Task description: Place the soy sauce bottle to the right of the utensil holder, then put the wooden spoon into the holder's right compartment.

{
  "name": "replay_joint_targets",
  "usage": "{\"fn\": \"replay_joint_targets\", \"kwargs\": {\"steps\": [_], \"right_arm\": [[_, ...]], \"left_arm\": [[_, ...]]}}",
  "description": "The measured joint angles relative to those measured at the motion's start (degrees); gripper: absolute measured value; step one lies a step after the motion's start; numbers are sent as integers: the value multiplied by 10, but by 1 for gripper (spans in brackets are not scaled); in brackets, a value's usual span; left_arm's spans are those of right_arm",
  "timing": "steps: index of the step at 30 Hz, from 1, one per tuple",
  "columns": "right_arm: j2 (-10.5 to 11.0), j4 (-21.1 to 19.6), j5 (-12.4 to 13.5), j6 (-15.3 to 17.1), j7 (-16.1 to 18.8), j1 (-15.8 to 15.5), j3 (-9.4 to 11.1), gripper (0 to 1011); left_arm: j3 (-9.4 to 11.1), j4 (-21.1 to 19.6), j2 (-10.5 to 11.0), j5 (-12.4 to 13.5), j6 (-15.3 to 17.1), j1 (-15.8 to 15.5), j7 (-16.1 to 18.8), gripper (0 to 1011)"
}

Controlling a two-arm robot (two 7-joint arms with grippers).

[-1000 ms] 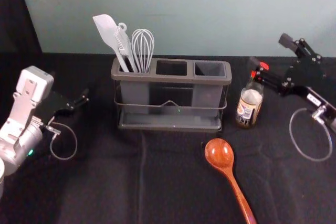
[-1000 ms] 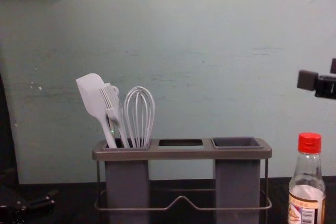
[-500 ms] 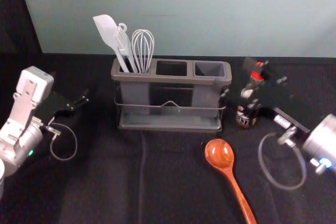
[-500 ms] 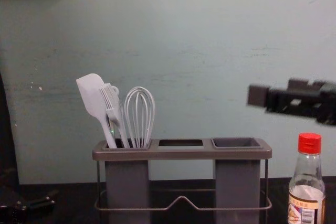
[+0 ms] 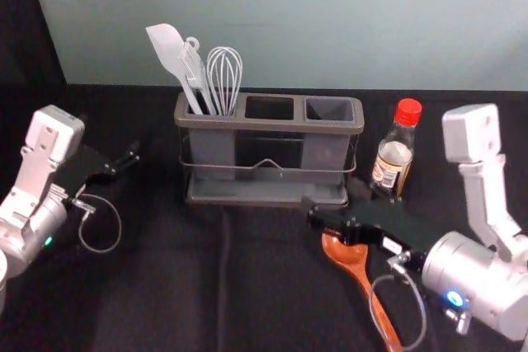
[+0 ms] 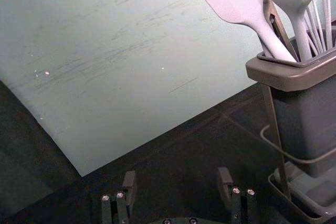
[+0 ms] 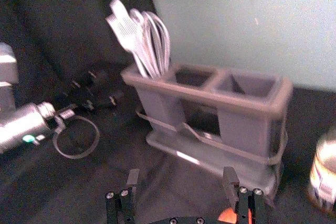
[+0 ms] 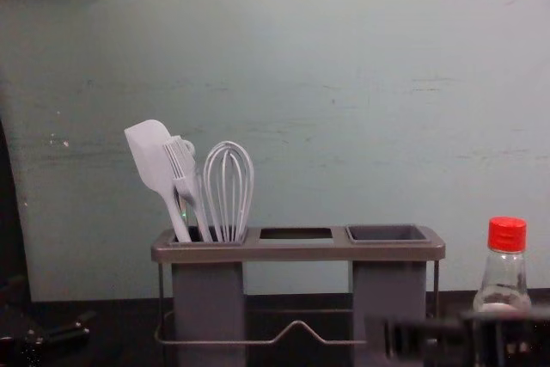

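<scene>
Util. holder (image 5: 264, 124): biggest item, upright on black surface (image 5: 165, 286), beyond R tool (image 7: 181, 178) & toward its left. R compartment (image 5: 330, 108) nothing in it, ahead of R tool.

R tool: low over spoon's bowl end, fingers spread wide, nothing gripped. L tool (image 6: 177, 177): parked left of holder, fingers wide too, nothing between.

Soy sauce bottle (image 5: 392, 162): upright, beyond R tool & to its right, also R of holder, so 1st half looks done. Glass, prob. heaviest of the loose items, slick, breakable; a knock from R arm could tip it. If it needs regrip, take mid-body, not the red cap.

Wooden spoon (image 5: 353, 263): flat on surface, bowl partly hidden under R tool, handle running back toward robot & slightly right. Contact w/ tool: can't tell. Prob. light, stiff, glossy finish maybe slippery; round bowl likely to roll or swivel if pinched off-centre. Best hold: neck/upper handle just below bowl, fingers either side, so handle end can go in first. Next prob. shift onto neck, then close.

White spatula (image 5: 167, 45), brush (image 5: 195, 68), whisk (image 5: 224, 68): in L compartment, beyond-left of R tool; leave be.
</scene>
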Motion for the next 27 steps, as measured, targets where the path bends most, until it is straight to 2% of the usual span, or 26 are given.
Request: {"fn": "replay_joint_targets", "kwargs": {"steps": [5,6,11,21,27], "right_arm": [[-17,13,0,53,-37,0,-2,1002],[-17,13,0,53,-37,0,-2,1002],[-24,29,-6,93,-47,8,-5,1002],[-39,62,-20,125,-57,23,1,1002],[-46,87,-26,132,-50,38,1,1002]], "left_arm": [[0,0,0,0,0,0,0,1005],[0,0,0,0,0,0,0,1005],[0,0,0,0,0,0,0,1005],[0,0,0,0,0,0,0,1005],[0,0,0,0,0,0,0,1005]]}}
